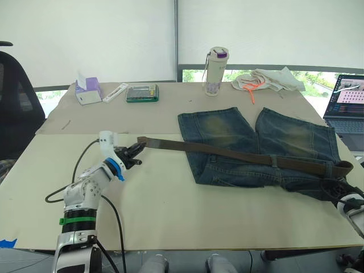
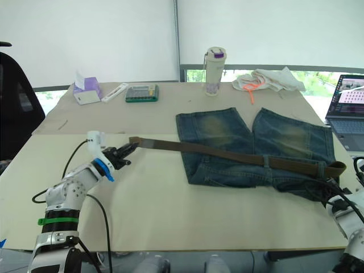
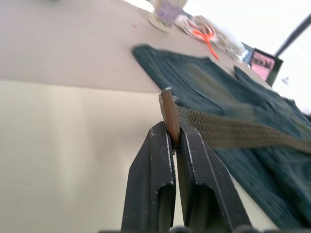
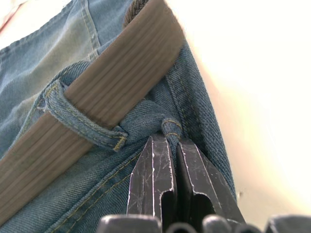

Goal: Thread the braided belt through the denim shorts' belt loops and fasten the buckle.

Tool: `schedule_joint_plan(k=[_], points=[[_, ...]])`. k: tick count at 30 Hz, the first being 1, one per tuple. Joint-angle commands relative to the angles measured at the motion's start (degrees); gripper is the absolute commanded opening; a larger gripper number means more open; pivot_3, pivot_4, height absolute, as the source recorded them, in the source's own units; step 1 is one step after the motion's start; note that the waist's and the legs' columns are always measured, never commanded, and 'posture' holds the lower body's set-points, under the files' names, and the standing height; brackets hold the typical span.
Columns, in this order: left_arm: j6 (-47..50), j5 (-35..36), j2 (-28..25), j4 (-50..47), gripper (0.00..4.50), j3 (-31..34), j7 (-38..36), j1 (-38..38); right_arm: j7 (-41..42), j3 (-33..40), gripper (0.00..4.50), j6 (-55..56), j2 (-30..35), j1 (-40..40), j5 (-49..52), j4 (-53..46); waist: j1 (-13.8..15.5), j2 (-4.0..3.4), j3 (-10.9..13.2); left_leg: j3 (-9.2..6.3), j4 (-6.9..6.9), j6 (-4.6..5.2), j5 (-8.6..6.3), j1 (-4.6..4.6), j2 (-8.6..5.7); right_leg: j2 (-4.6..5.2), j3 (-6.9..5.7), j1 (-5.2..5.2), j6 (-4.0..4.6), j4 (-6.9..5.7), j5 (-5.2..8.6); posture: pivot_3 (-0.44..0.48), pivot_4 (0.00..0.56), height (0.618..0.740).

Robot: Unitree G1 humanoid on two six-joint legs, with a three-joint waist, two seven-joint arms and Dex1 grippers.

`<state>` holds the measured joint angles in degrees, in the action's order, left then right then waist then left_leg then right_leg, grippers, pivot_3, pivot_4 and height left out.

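Note:
The denim shorts [image 1: 227, 136] lie flat on the table, right of centre, legs pointing away from me. The braided belt [image 1: 227, 153] runs along the waistband, under a belt loop [image 1: 274, 162], and its free end sticks out to the left. My left gripper [image 3: 172, 141] is shut on that free end just above the table. My right gripper [image 4: 171, 141] is shut on a fold of waistband denim at the shorts' right end, beside another belt loop [image 4: 82, 119] with the belt [image 4: 121, 77] through it. The buckle is out of view.
At the table's far side stand a tissue box [image 1: 89, 91], a green case [image 1: 142, 93], a bottle [image 1: 216, 71] and a white cloth with orange cord [image 1: 267, 79]. A laptop [image 1: 347, 105] sits at the right, a black chair [image 1: 17, 108] at the left. A black cable [image 1: 74, 170] trails behind my left arm.

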<state>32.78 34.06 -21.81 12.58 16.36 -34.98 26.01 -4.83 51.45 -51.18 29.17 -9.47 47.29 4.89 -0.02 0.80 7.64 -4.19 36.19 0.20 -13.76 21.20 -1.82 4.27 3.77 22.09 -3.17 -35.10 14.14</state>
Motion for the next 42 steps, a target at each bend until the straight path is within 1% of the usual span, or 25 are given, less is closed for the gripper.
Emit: schedule_joint_plan(k=[1,3,8,11,12,15,17,18,21,25,26,28,29,31,33,34,35,38,40,42], points=[[-0.9,1.9,-0.5,-2.0,0.0,2.1,-0.7,0.3,4.9,-2.5,0.03,3.1,3.4,0.2,-1.9,-1.0,-0.2,0.0,0.0,0.0,0.0,0.0,0.0,0.0,0.0,0.0,0.0,0.0,0.0,0.0,0.0,0.0,0.15,0.74],[-0.6,2.6,0.1,-3.2,0.0,2.4,-0.8,0.0,6.4,-3.9,0.03,4.4,4.4,0.4,-3.7,-0.4,-0.5,0.0,0.0,0.02,0.0,0.0,0.0,0.0,-0.02,0.02,0.02,0.0,-0.03,-0.01,0.01,0.0,0.15,0.74],[-1.0,4.3,1.7,-4.4,0.0,4.2,1.3,-0.1,6.3,-3.5,0.03,6.8,5.7,-0.8,-5.9,1.8,-0.7,0.0,0.0,0.0,0.0,0.0,0.0,-0.01,0.0,0.01,0.03,0.0,-0.04,-0.02,0.0,0.0,0.15,0.74],[-0.7,5.4,2.0,-4.8,0.0,4.8,1.7,0.1,8.3,-3.5,0.03,7.7,6.4,-1.0,-6.1,2.1,-0.7,0.0,0.0,0.01,0.0,0.0,0.0,-0.01,-0.01,0.02,0.04,0.01,-0.04,-0.03,0.0,0.0,0.15,0.74],[-0.6,5.6,2.0,-4.9,0.0,4.7,1.7,0.1,9.5,-3.8,0.03,7.4,6.7,-0.9,-5.7,1.8,-0.7,0.0,0.0,0.01,0.0,0.0,0.0,0.0,-0.02,0.03,0.04,0.01,-0.04,-0.03,0.0,0.0,0.15,0.74],[0.2,7.0,2.2,-6.2,0.0,3.9,0.3,0.1,16.4,-6.2,0.03,7.5,8.5,0.6,-4.9,-1.0,-0.7,0.0,0.0,0.01,0.01,0.0,0.0,0.01,-0.05,0.05,0.05,0.0,-0.05,-0.01,-0.01,0.0,0.15,0.74],[2.1,9.7,2.8,-8.5,0.0,3.5,-1.0,-0.2,22.0,-6.5,0.74,6.6,10.1,2.2,-3.0,-3.5,-0.7,0.0,0.0,0.02,0.0,0.0,0.0,0.01,-0.04,0.05,0.05,0.0,-0.06,-0.01,0.0,0.0,0.15,0.74],[3.2,11.2,3.1,-10.0,0.0,3.3,-1.6,-0.5,24.1,-6.3,0.98,5.6,11.1,2.9,-2.0,-4.6,-0.8,0.0,0.0,0.02,0.0,0.0,0.0,0.01,-0.03,0.04,0.05,0.0,-0.07,-0.01,0.0,0.0,0.15,0.74],[6.9,16.3,4.1,-14.5,0.0,2.6,-3.4,-1.4,31.7,-5.4,2.04,3.9,14.2,6.6,0.6,-6.8,-0.8,0.02,0.0,0.01,0.01,0.0,0.0,0.01,-0.02,0.04,0.06,-0.01,-0.09,-0.01,0.01,0.0,0.15,0.74],[11.8,23.4,5.3,-19.0,0.0,2.1,-4.3,-2.3,35.8,-4.0,3.44,4.5,17.0,10.5,0.1,-6.3,-0.7,0.06,0.0,0.0,0.03,0.0,0.0,-0.02,0.01,0.0,0.03,-0.08,-0.1,0.01,0.02,0.0,0.15,0.74],[13.4,25.8,5.8,-20.7,0.0,1.5,-4.4,-2.5,37.0,-3.0,3.77,3.7,17.0,10.5,2.1,-7.2,-0.7,0.07,0.0,0.01,0.03,0.0,0.0,-0.02,-0.01,0.01,0.05,-0.08,-0.11,0.01,0.02,0.0,0.15,0.74],[16.0,30.0,7.0,-23.8,0.0,0.2,-4.6,-2.8,40.0,-1.6,4.46,-0.6,15.9,10.4,10.9,-12.1,-0.9,0.12,0.1,0.01,0.03,0.0,0.0,0.0,-0.01,0.02,0.08,-0.08,-0.11,0.0,0.02,0.0,0.15,0.74],[17.0,31.8,7.6,-24.8,0.0,-0.4,-4.5,-2.8,40.7,-2.1,4.49,-2.7,14.9,10.4,15.4,-15.6,-0.9,0.17,0.2,0.0,0.02,0.0,0.0,0.0,0.01,0.02,0.12,-0.07,-0.11,0.0,0.02,0.0,0.15,0.74],[18.3,34.2,8.2,-26.3,0.0,-1.7,-4.6,-2.5,39.3,-5.2,4.49,-5.7,12.3,10.3,23.5,-22.0,-1.1,0.16,0.2,-0.04,0.01,0.0,-0.01,0.0,0.05,-0.02,0.15,-0.08,-0.12,-0.02,0.02,0.0,0.15,0.74],[18.7,36.3,9.4,-26.5,0.0,-2.6,-4.0,-1.8,35.4,-12.0,4.49,-7.1,7.5,10.0,29.7,-28.2,-1.2,0.19,0.1,-0.05,0.01,0.0,-0.01,-0.01,0.22,-0.22,0.14,-0.11,-0.11,-0.01,0.02,0.0,0.15,0.74],[18.7,37.2,10.1,-26.2,0.0,-2.8,-3.4,-1.3,34.3,-16.4,4.49,-7.4,5.2,10.3,30.7,-31.2,-1.1,0.17,0.1,-0.08,0.0,-0.01,-0.01,-0.02,0.4,-0.39,0.14,-0.13,-0.13,-0.01,0.04,0.0,0.15,0.74],[18.9,38.1,10.5,-26.0,0.0,-2.9,-3.0,-1.2,33.2,-19.3,4.49,-7.1,3.2,10.5,31.4,-33.1,-1.1,0.11,0.1,-0.09,-0.01,-0.01,-0.01,-0.02,0.47,-0.49,0.12,-0.12,-0.16,0.01,0.06,0.0,0.15,0.74],[19.3,40.3,10.9,-26.1,0.0,-3.4,-2.3,-1.5,26.8,-26.7,4.49,-4.1,-4.9,9.2,36.0,-35.0,-0.8,0.07,0.1,-0.07,0.01,-0.02,-0.01,0.08,0.67,-0.7,0.14,0.08,-0.15,0.03,0.06,0.0,0.15,0.74],[19.8,42.2,11.0,-26.7,0.0,-4.0,-2.0,-2.1,22.6,-31.4,4.49,-1.9,-10.2,7.4,39.4,-36.0,-0.8,0.08,0.1,-0.2,0.0,-0.02,-0.02,0.08,0.69,-0.69,0.16,0.09,0.13,0.06,-0.11,0.0,0.15,0.74],[20.1,42.9,10.7,-27.5,0.0,-4.9,-2.1,-2.8,18.3,-34.3,4.49,0.8,-14.7,5.2,41.4,-35.8,-0.7,0.05,0.1,-0.34,0.01,-0.02,-0.02,0.07,0.72,-0.65,0.2,0.13,0.14,0.06,-0.12,0.0,0.15,0.74]])
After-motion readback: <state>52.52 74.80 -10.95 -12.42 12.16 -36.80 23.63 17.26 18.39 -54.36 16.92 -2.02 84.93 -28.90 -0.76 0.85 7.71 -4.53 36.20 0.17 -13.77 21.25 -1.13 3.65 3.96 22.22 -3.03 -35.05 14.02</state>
